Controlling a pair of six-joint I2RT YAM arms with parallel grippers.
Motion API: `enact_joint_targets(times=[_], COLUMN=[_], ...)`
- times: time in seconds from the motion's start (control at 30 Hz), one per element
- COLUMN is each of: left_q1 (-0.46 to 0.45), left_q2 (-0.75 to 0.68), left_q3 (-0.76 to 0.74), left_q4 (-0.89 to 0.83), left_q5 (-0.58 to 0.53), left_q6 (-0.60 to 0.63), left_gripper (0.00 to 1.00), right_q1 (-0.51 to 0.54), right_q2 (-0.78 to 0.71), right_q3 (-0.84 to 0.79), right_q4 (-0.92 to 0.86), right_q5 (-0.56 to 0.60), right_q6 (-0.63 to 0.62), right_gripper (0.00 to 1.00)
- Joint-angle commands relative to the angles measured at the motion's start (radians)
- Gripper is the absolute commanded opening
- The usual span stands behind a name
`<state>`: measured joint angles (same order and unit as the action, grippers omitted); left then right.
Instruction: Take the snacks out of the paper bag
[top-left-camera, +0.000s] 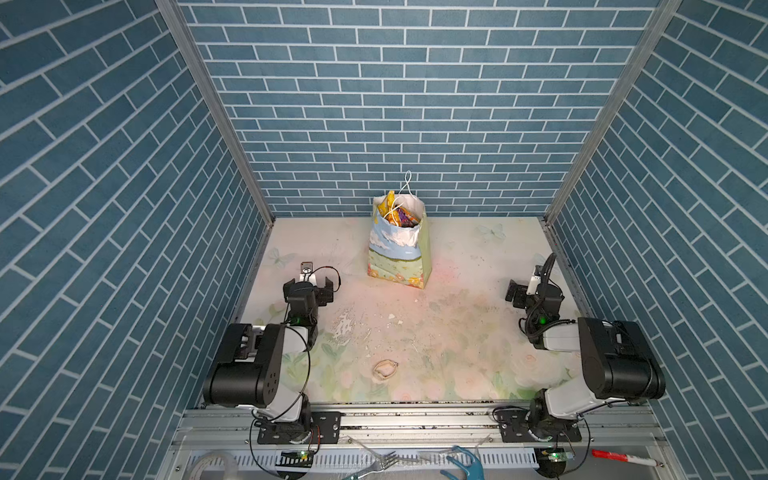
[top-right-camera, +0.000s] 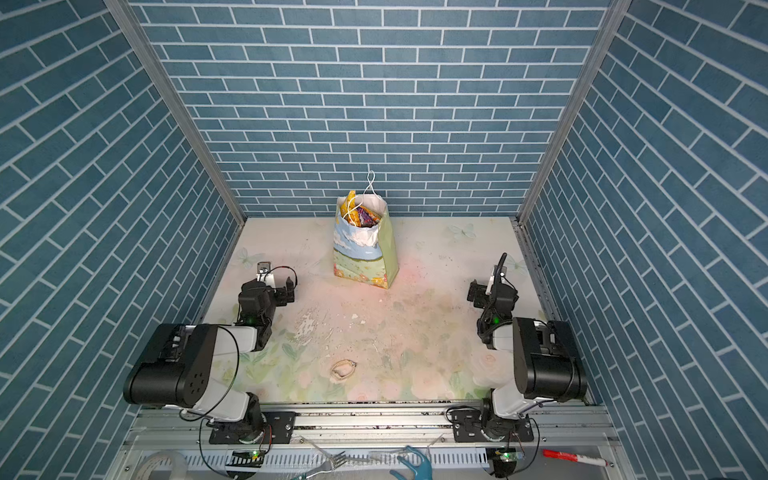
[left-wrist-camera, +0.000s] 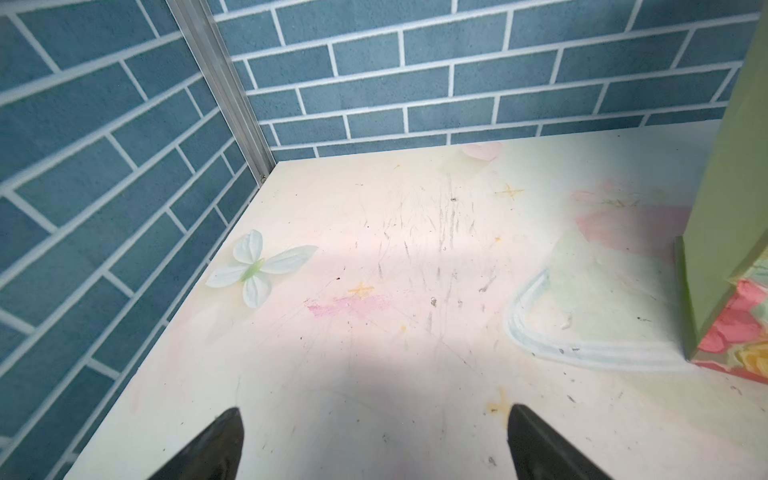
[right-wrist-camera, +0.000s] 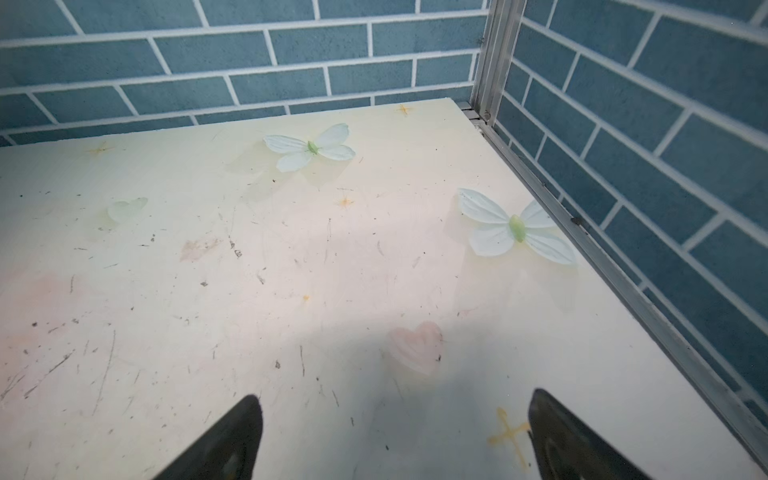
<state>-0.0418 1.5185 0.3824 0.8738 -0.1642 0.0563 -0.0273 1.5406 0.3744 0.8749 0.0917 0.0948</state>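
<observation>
The paper bag (top-left-camera: 398, 253) (top-right-camera: 363, 255) stands upright near the back wall in both top views, its mouth open and one white string handle sticking up. The snacks (top-left-camera: 400, 215) (top-right-camera: 362, 215), yellow, purple and orange packets, fill the mouth; the lower ones are hidden. My left gripper (top-left-camera: 309, 286) (top-right-camera: 269, 289) (left-wrist-camera: 374, 409) hovers open and empty over the table, left of the bag and nearer the front. The bag's green side (left-wrist-camera: 731, 208) shows at the edge of the left wrist view. My right gripper (top-left-camera: 534, 291) (top-right-camera: 493, 293) (right-wrist-camera: 395, 395) is open and empty by the right wall.
Blue brick-pattern walls enclose the table on three sides. A small beige curled scrap (top-left-camera: 385, 369) (top-right-camera: 343, 369) lies near the front edge. Below the front rail lie a fork (top-left-camera: 384, 459), a teal tool (top-left-camera: 465, 461) and a red marker (top-left-camera: 623, 457).
</observation>
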Motion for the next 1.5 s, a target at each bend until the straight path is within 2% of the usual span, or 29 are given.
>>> enact_joint_targets(times=[0.0, 1.17, 1.3, 1.4, 1.47], left_q1=[-0.004, -0.008, -0.027, -0.046, -0.080], left_q2=[0.009, 0.000, -0.065, -0.126, -0.169], left_q3=[-0.008, 0.004, 0.063, 0.067, 0.072], left_q4=[0.014, -0.013, -0.169, -0.224, -0.255], left_q5=[-0.010, -0.012, -0.091, -0.151, -0.248], left_q6=[-0.008, -0.001, -0.010, -0.007, -0.004], left_gripper=[1.00, 1.00, 1.00, 1.00, 1.00], right_q1=[-0.005, -0.004, -0.005, -0.003, 0.000], right_q2=[0.002, 0.001, -0.018, -0.100, -0.162], right_q3=[0.012, 0.014, 0.004, 0.003, 0.015], right_q4=[0.003, 0.002, 0.006, -0.062, -0.145], right_q5=[-0.014, -0.017, -0.029, -0.030, -0.028], right_q6=[-0.041, -0.040, -0.048, -0.053, -0.051], right_gripper=[0.99, 0.99, 0.99, 0.99, 0.99])
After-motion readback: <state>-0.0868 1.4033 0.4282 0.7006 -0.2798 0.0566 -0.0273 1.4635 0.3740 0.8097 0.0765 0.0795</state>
